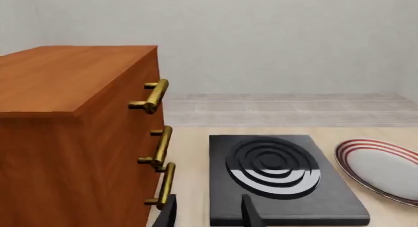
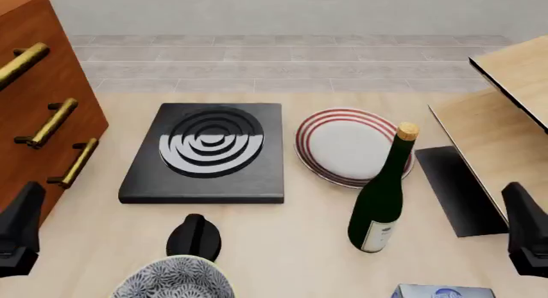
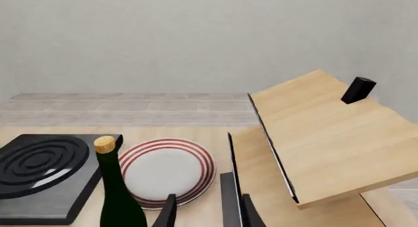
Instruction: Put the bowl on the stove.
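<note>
Left to right for you: your left gripper [image 2: 19, 230] sits at the table edge by the cabinet [image 2: 34, 105], fingers parted, grasping nothing. The bowl [image 2: 176, 280] is at the near edge, just in front of the stove [image 2: 205, 153] — not on it. Plate [image 2: 347, 146], bottle [image 2: 381, 198], then your right gripper [image 2: 527, 230] — also spread, empty.

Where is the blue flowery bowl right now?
In the front view, the round white bowl with dark-blue flowers sits at the table's near edge, left of centre, beside a small black object and nearer than the black stove.
</note>
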Robot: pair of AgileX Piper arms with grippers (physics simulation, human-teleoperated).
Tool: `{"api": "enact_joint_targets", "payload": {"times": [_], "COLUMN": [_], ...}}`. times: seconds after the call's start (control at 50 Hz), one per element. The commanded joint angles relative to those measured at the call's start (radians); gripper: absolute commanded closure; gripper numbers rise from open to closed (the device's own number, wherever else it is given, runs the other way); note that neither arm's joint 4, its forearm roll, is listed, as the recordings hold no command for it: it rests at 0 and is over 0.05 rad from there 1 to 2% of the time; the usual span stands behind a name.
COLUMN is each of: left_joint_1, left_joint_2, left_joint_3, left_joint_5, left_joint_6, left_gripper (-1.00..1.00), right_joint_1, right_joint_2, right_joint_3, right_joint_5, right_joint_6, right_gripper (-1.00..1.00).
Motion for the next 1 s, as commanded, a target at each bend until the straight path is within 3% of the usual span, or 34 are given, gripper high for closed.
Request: {"api": "enact_joint_targets", "payload": {"times": [0.02, 0.58, 0.62, 0.72, 1.0], "left_joint_1": [0.025, -0.015, -0.056, -0.06, -0.092], "left_joint_2": [0.033, 0.025, 0.025, 0.076, 0.011], "left_joint_3": [-0.008, -0.026, -0.037, -0.084, -0.191], "left_joint_5": [-0.008, 0.063, 0.082, 0.088, 0.323], "left_joint_6": [-0.004, 0.011, 0.022, 0.028, 0.044], "left_gripper": [-1.0, -1.0, -1.0, -1.0, -1.0], "right_joint_1": [0.0, 0.0, 0.0, 0.0, 0.0], "right_joint_2": [0.005, 0.005, 0.006, 0.006, 0.005], "right_joint_3": [-0.003, -0.003, -0.003, -0.003, -0.003], "right_joint_5": [-0.001, -0.001, -0.001, -0.001, -0.001], "right_joint_6": [0.0, 0.0, 0.0, 0.0, 0.0], "right_gripper": [-1.0, -1.0, -1.0, -1.0, -1.0]}}
